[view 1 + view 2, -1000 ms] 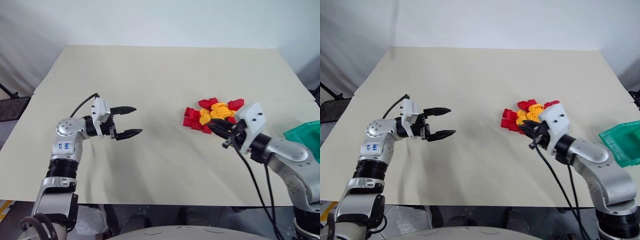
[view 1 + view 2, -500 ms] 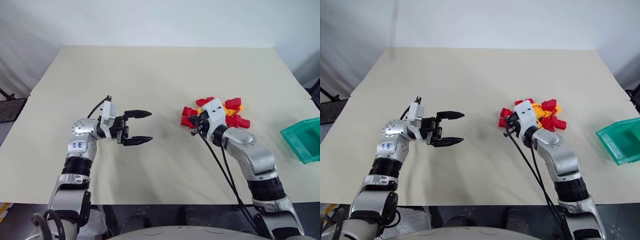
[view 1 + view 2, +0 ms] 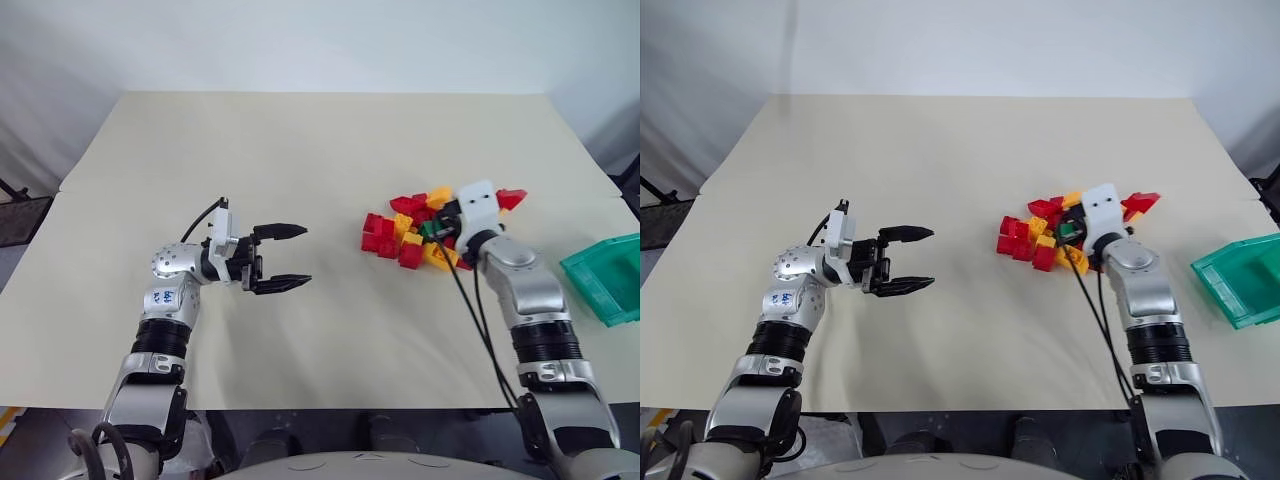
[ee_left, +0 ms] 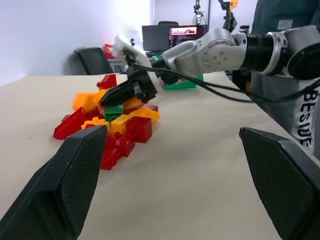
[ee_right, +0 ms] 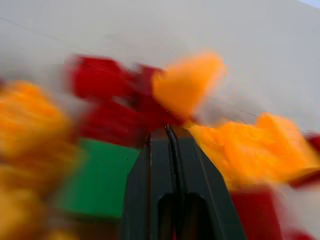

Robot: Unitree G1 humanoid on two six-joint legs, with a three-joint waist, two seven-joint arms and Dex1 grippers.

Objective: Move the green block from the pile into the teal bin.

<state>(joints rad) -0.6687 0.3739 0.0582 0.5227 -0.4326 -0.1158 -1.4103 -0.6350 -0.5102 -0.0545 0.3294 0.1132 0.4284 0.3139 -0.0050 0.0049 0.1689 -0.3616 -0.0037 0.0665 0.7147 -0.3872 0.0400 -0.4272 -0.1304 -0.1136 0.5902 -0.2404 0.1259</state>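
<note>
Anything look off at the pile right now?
Yes: the right gripper is in the pile with its fingers shut and empty, just beside the green block, not around it. The teal bin sits upright, nothing spilled.

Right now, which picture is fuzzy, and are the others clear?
Right wrist view: smeared; the green block and the red and yellow pile are soft blobs, while the right gripper, its fingers shut, stays fairly crisp. Left wrist view: pile sharp, the left gripper's near fingers soft. Both eye views: clear and evenly lit, with soft shadows on the table.
</note>
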